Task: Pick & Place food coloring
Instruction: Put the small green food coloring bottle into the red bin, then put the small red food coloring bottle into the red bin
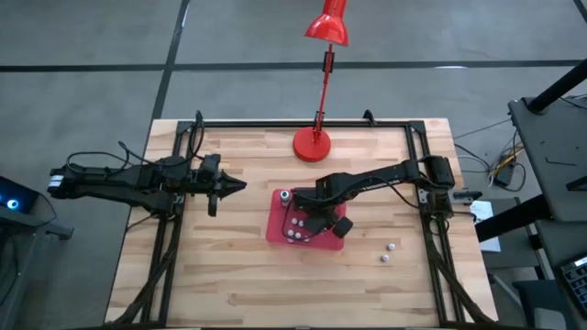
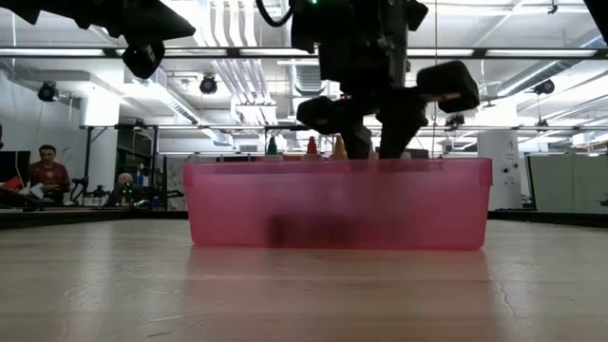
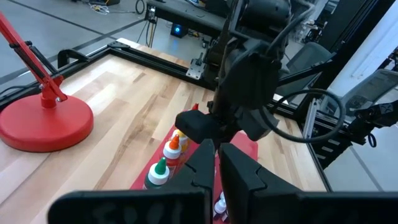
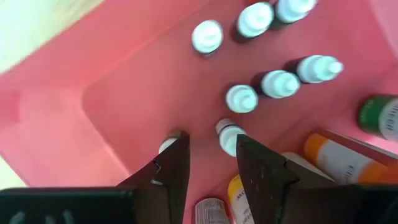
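The right gripper [image 4: 211,163] hangs inside the red tray [image 4: 130,99], fingers parted and empty, a white-capped food coloring bottle [image 4: 229,135] standing upright just beyond its fingertips. More bottles [image 4: 261,82] stand farther in. The left gripper [image 1: 240,186] waits clenched, well left of the tray.

The wooden counter [image 1: 229,266] carried a red tray [image 1: 277,225]; a red lamp base [image 1: 312,144]; two white-capped food coloring bottles.
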Controlling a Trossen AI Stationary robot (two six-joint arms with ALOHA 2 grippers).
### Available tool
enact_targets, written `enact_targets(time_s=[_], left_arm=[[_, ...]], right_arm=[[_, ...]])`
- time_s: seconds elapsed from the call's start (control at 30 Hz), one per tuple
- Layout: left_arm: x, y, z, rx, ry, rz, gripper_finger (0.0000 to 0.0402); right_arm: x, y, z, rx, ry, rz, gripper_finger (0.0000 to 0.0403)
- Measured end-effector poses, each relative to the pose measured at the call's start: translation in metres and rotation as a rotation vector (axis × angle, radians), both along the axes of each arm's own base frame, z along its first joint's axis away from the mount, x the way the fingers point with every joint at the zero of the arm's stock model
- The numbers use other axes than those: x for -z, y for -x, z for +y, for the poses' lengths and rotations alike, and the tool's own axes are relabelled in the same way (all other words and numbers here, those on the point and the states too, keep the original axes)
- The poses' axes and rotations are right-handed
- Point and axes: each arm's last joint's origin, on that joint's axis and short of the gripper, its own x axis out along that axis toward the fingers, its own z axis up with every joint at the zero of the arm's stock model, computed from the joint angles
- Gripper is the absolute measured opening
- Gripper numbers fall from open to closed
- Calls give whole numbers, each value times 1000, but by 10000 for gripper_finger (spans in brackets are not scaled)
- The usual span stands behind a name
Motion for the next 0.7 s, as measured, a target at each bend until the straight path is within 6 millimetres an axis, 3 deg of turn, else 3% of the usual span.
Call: enact_targets(time_s=[0.5,0.7], left_arm=[[0,0,0,0,0,0,0],[0,0,0,0,0,0,0]], right_arm=[[-6,2,1,91,-12,49,118],[-17,1,6,227,-33,78,118]])
